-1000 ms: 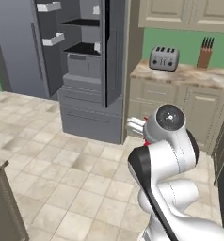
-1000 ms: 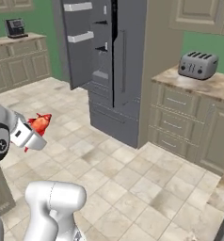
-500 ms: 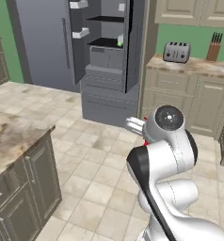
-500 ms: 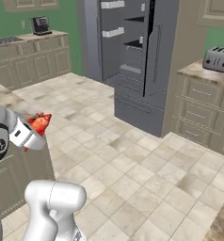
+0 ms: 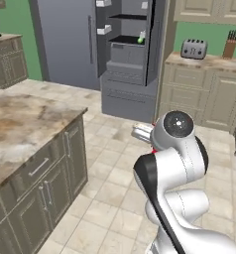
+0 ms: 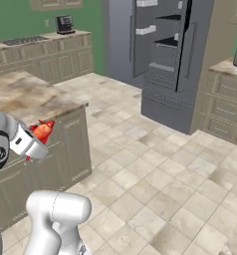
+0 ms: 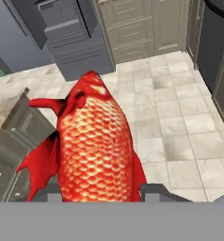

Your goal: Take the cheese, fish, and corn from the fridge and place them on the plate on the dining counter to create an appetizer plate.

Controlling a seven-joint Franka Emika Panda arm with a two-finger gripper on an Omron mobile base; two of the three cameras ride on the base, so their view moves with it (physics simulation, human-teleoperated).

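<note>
My gripper [image 7: 102, 192] is shut on the fish [image 7: 92, 146], a red-orange scaly fish that points away from the hand. From the right base view the fish [image 6: 42, 130] hangs in the gripper [image 6: 37, 137] at the left, beside the corner of the dining counter [image 6: 26, 94]. The marbled dining counter [image 5: 21, 124] stretches along the left. The grey fridge [image 5: 125, 49] stands open at the back, and the green corn [image 5: 140, 38] lies on one of its shelves. The cheese and the plate are out of view.
A second counter with a toaster [image 5: 194, 48] and a knife block [image 5: 230, 45] runs right of the fridge [image 6: 160, 55]. A far counter carries a coffee machine [image 6: 64, 23]. Open tiled floor [image 6: 155, 164] lies between the fridge and the island.
The base has turned and driven, so the whole scene has shifted: the fridge stands farther off and the marbled counter has come in at the left. The fish stays in the gripper.
</note>
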